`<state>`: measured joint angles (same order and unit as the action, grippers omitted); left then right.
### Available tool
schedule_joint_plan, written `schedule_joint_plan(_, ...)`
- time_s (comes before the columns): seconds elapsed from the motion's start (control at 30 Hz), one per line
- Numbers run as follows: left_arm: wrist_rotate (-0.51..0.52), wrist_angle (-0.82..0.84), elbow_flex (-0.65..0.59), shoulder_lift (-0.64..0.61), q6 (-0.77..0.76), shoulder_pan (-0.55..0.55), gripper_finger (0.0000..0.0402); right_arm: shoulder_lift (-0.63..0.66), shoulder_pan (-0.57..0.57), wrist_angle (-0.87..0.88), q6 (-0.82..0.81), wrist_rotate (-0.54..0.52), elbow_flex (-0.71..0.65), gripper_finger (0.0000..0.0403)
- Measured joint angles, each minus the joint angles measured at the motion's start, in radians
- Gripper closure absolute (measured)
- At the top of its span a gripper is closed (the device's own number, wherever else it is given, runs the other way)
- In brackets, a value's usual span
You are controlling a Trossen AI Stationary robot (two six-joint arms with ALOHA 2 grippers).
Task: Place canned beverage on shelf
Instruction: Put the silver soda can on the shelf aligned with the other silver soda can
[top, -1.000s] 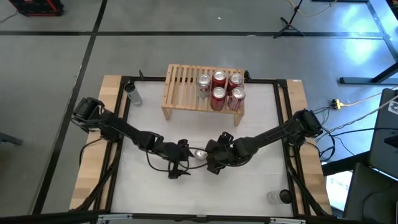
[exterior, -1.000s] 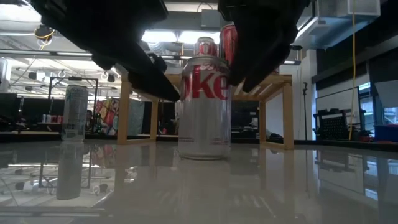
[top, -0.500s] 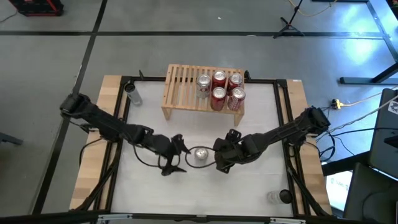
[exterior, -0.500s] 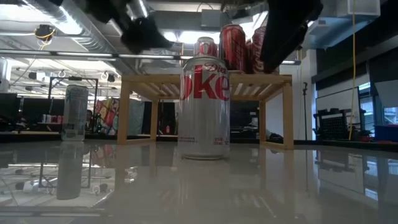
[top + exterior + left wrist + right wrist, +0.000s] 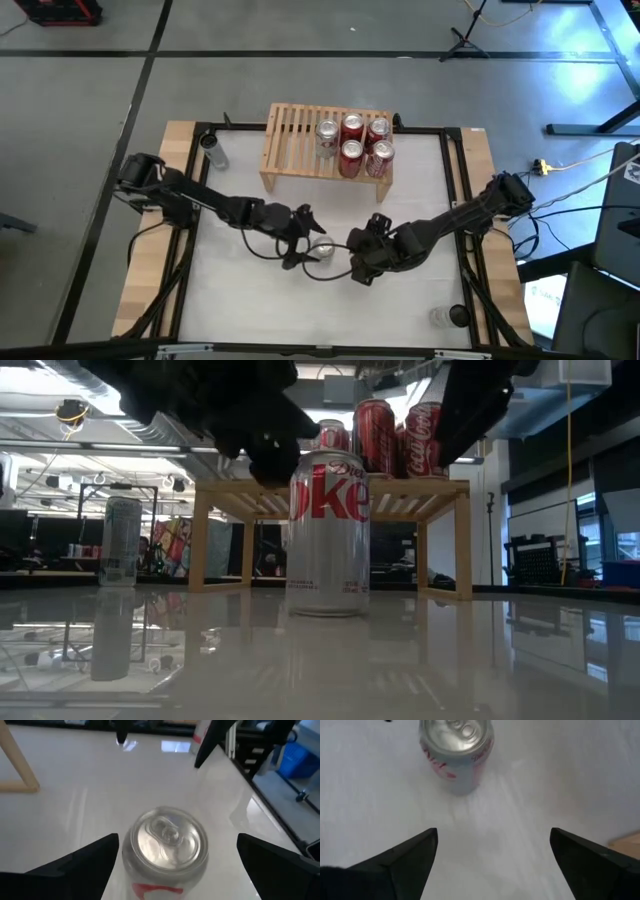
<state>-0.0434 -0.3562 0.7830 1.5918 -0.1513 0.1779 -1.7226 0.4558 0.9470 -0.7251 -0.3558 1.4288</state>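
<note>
high: straight down | low: table-level, facing shelf (image 5: pixel 330 495) | wrists: close above can (image 5: pixel 169 845), shared by all

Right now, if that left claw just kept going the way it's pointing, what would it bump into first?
Most likely the silver Diet Coke can: the open left gripper has the upright can between its fingers, though depth is hard to judge.

Left pincer (image 5: pixel 172 862): two dark fingers (image 5: pixel 75 865) spread wide, one to each side of a can, neither touching it.
Silver can (image 5: pixel 167 845): upright on the white glossy worktop (image 5: pixel 75 795), seen from above; pull-tab lid closed; red lettering on its side.
Light-wood leg (image 5: pixel 17 762): at the frame's edge, standing on the worktop, well apart from the can.
Dark arm parts (image 5: pixel 215 740): beyond the can, above the worktop.
Blue object (image 5: pixel 294 757): off the worktop's edge.
</note>
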Motion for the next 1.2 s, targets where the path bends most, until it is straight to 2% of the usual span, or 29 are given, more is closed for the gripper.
schedule_joint_plan(0.37,0.037,-0.009,0.0,0.073,0.007,0.021,0.0005,0.0,0.015,-0.004,-0.032,-0.004,0.0,0.0026)
schedule_joint_plan(0.53,0.071,-0.093,0.0,0.136,0.001,0.04,0.0005,0.0,0.015,-0.009,-0.033,-0.008,0.0,0.0026)
schedule_joint_plan(0.63,0.099,-0.122,0.0,0.157,-0.051,0.045,0.001,0.0,0.015,-0.01,-0.033,-0.005,0.0,0.0027)
schedule_joint_plan(0.73,0.134,-0.124,0.0,0.16,-0.083,0.045,0.0034,0.0,0.016,-0.009,-0.033,0.01,0.0,0.0027)
schedule_joint_plan(0.87,0.137,-0.132,0.004,0.161,-0.11,0.044,0.0089,0.01,0.016,0.0,-0.03,0.019,0.0,0.0027)
schedule_joint_plan(1.0,0.128,-0.102,0.039,0.161,-0.132,0.045,0.013,0.071,0.016,-0.002,-0.03,0.018,0.0,0.0027)
schedule_joint_plan(1.2,0.157,0.174,0.191,0.032,-0.138,0.053,0.013,0.222,0.055,0.048,-0.056,-0.033,0.0,0.0027)
